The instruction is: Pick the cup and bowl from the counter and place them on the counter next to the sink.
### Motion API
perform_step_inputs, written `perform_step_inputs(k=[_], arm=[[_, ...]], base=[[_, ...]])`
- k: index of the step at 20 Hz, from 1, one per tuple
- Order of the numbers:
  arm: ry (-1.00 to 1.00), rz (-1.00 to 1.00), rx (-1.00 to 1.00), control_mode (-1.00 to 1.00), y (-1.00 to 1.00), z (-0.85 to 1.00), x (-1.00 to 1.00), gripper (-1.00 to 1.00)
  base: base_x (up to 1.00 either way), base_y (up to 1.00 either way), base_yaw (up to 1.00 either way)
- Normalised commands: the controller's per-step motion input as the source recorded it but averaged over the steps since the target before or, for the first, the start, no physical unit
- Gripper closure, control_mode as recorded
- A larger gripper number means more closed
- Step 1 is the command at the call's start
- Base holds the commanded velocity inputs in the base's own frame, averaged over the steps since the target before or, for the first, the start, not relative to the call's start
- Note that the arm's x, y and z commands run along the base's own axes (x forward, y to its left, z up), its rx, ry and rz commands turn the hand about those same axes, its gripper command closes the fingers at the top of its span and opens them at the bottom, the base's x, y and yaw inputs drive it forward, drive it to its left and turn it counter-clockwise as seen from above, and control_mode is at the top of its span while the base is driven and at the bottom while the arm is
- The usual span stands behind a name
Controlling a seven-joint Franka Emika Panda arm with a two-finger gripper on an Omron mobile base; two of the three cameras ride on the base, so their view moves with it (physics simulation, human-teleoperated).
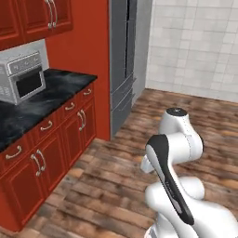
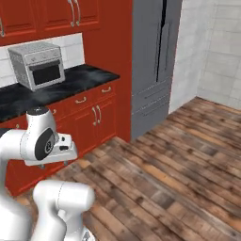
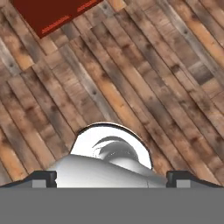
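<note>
Fingers (image 3: 112, 178) stand apart and empty over plank floor (image 3: 144, 78), bench (image 1: 28, 109) (with its toaster oven (image 1: 21, 76)) well off, cup, bowl and sink unseen, so everything remains.

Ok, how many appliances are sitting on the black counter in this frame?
1. A silver toaster oven stands on the counter, back against the wall. The counter runs out of frame to the left, so others may be hidden.
</note>
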Motion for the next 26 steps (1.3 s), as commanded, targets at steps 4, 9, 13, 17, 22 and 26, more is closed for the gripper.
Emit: perform_step_inputs(k=[4,9,13,17,22,26], arm=[[0.0,0.0,0.0,1.0,0.0,0.0,0.0,-1.0],[0.0,0.0,0.0,1.0,0.0,0.0,0.0,-1.0],[0.0,0.0,0.0,1.0,0.0,0.0,0.0,-1.0],[0.0,0.0,0.0,1.0,0.0,0.0,0.0,-1.0],[0.0,0.0,0.0,1.0,0.0,0.0,0.0,-1.0],[0.0,0.0,0.0,1.0,0.0,0.0,0.0,-1.0]], base=[[0.83,-0.34,-0.6],[0.99,-0.14,-0.56],[1.0,-0.05,-0.49],[1.0,0.04,-0.34],[1.0,0.0,-0.31],[1.0,0.0,-0.31]])
